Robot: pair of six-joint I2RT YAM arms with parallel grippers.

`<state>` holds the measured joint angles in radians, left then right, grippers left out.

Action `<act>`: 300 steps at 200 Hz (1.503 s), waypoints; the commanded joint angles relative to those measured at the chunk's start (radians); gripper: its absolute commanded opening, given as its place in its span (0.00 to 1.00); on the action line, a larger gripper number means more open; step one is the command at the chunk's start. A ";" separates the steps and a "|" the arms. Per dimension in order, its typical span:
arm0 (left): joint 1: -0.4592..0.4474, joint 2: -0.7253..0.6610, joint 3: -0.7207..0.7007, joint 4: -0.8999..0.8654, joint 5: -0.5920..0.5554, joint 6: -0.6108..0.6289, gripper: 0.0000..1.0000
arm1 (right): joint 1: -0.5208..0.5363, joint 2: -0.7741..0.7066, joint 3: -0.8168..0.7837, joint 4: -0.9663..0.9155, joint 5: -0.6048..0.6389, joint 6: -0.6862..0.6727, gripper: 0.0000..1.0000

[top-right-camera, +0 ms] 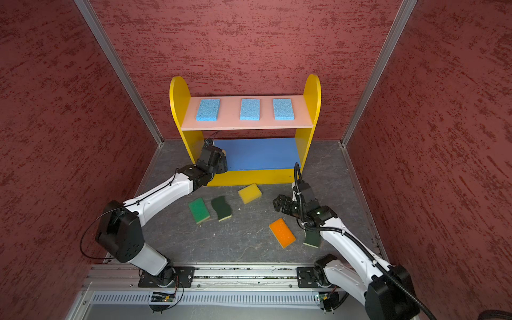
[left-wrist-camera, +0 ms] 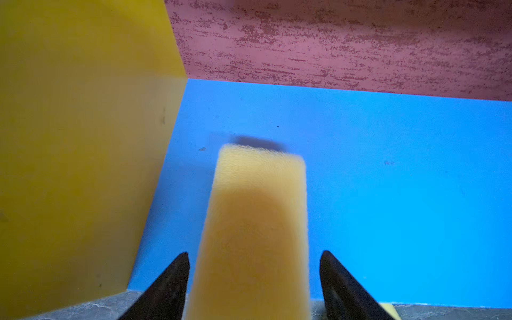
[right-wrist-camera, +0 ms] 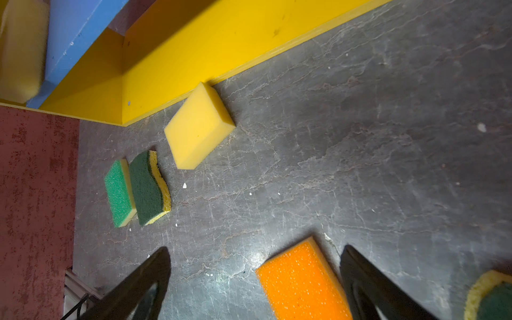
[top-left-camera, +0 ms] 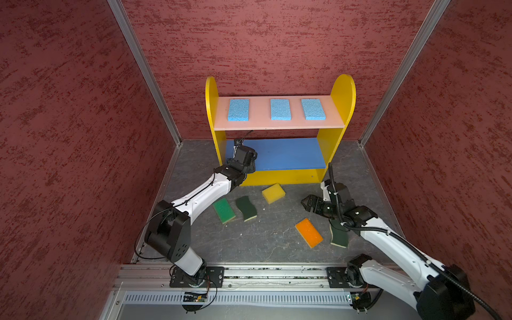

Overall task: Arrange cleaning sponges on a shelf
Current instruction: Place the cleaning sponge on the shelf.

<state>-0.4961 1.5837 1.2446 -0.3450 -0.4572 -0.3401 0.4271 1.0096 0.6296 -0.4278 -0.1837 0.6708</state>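
The shelf (top-left-camera: 260,119) stands at the back wall, with three light blue sponges (top-left-camera: 238,109) (top-left-camera: 280,109) (top-left-camera: 313,109) spaced along its pink top board. My left gripper (left-wrist-camera: 255,253) reaches in over the left end of the blue middle board (top-left-camera: 291,152). It is open, and a yellow sponge (left-wrist-camera: 257,207) lies between its fingers with a gap on each side. On the floor lie a second yellow sponge (top-left-camera: 273,193), a bright green one (top-left-camera: 224,210), a dark green wavy one (top-left-camera: 246,208) and an orange-topped one (top-left-camera: 309,232). Another dark green one (top-left-camera: 339,237) is partly hidden under my right arm. My right gripper (right-wrist-camera: 256,249) hangs open and holds nothing, close beside the orange-topped sponge (right-wrist-camera: 299,279).
Red textured walls close in three sides. The shelf's yellow side panel (left-wrist-camera: 83,138) stands close beside the left gripper. An aluminium rail (top-left-camera: 277,273) carrying both arm bases runs along the front of the grey floor (top-left-camera: 263,243).
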 commanded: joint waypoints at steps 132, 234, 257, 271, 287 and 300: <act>0.045 0.087 0.039 -0.029 0.083 -0.032 0.61 | -0.007 -0.063 -0.034 0.012 0.001 0.033 0.96; 0.079 0.209 0.159 -0.027 0.038 -0.044 0.46 | -0.007 -0.059 -0.038 0.001 0.021 0.014 0.96; 0.089 0.226 0.183 -0.037 0.024 -0.035 0.46 | -0.007 -0.051 -0.037 0.000 0.022 0.009 0.96; 0.092 0.228 0.190 -0.039 0.014 -0.033 0.46 | -0.007 -0.047 -0.034 0.000 0.026 0.006 0.96; 0.098 0.233 0.198 -0.040 0.012 -0.024 0.46 | -0.008 -0.041 -0.032 0.002 0.026 0.007 0.96; 0.102 0.236 0.204 -0.041 0.008 -0.018 0.47 | -0.008 -0.035 -0.030 0.004 0.024 0.006 0.96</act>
<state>-0.4084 1.7973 1.4269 -0.3519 -0.4229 -0.3840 0.4271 0.9661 0.5911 -0.4232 -0.1833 0.6876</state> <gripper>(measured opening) 0.464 0.959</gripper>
